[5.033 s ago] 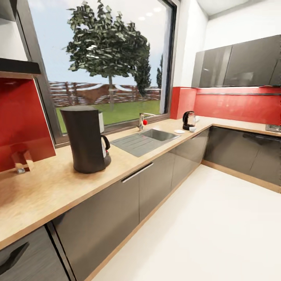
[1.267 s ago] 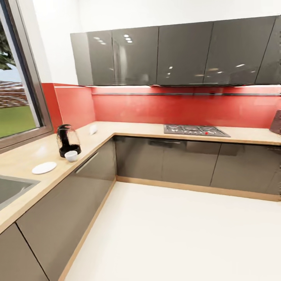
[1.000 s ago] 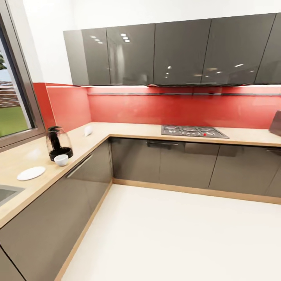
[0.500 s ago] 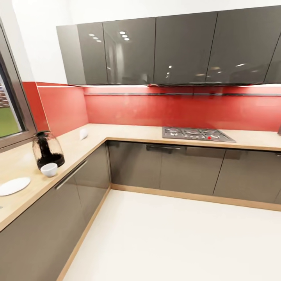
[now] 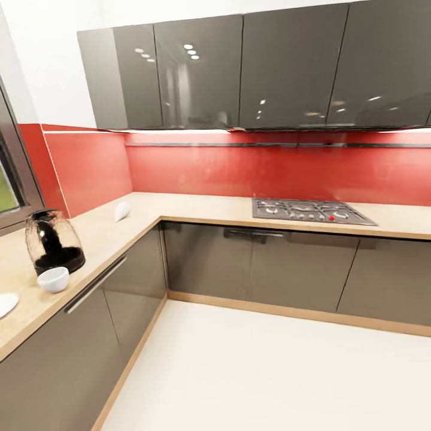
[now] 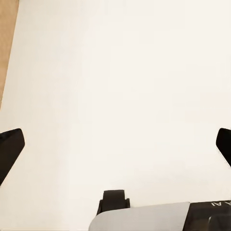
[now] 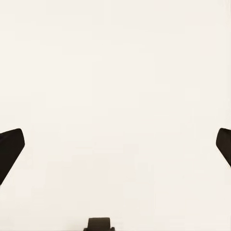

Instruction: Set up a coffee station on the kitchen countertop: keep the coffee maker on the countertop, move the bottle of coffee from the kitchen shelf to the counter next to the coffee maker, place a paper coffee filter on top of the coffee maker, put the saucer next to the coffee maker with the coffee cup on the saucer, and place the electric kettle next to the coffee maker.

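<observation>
Right, down low first: both arms hang over the pale floor [image 5: 269, 371]. In the left wrist view the left gripper [image 6: 115, 144] has its fingers spread wide, one dark fingertip [image 6: 10, 149] at each edge, nothing between them but floor. A tan strip runs along one corner of that picture. The right gripper [image 7: 115, 144] is just the same in its own view, fingers wide apart and empty over bare floor.

Up on the head view, along the left run of the counter [image 5: 102, 230], the saucer [image 5: 6, 303] pokes in at the picture's edge, nearest of all. Just beyond it sits the white cup [image 5: 53, 279], apart from the saucer and standing right against the foot of the kettle [image 5: 52, 241]. The kettle is upright, glass-bodied, dark at the base. Farther along that run, near the corner, a small white thing [image 5: 122, 210] lies on the wood; what it is I cannot tell.

Round the corner, on the far run, the hob [image 5: 311, 211] lies flat in the counter under the red backsplash [image 5: 269, 170]. Above it, glossy grey cabinets [image 5: 239, 72] span the wall.
</observation>
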Tool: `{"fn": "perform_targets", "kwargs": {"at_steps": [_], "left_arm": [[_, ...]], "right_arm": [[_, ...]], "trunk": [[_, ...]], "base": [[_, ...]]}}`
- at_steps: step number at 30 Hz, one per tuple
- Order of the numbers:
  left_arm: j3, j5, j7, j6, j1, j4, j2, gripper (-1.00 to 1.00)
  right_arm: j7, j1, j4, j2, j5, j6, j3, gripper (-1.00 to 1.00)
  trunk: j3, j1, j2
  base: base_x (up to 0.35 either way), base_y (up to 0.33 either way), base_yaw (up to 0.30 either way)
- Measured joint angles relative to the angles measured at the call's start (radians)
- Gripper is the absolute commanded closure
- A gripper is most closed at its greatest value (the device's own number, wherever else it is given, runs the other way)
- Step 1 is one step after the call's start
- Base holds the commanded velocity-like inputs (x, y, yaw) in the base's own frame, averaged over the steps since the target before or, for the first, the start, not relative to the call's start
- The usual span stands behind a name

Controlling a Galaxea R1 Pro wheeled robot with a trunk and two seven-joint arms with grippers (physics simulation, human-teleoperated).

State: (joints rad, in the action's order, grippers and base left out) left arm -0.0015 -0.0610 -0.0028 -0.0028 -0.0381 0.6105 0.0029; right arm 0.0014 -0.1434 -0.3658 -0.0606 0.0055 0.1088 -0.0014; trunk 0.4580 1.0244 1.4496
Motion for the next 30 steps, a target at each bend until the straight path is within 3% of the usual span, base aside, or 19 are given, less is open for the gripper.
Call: {"fn": "perform_targets", "kwargs": {"at_steps": [30], "left_arm": [[-0.001,0.000,0.000,0.000,0.000,0.000,0.000,-1.00]], "right_arm": [[-0.003,0.001,0.000,0.001,0.000,-0.002,0.001,-1.00]], "trunk": [[0.000,0.000,0.000]], "base": [[0.267,-0.186,0.253]]}}
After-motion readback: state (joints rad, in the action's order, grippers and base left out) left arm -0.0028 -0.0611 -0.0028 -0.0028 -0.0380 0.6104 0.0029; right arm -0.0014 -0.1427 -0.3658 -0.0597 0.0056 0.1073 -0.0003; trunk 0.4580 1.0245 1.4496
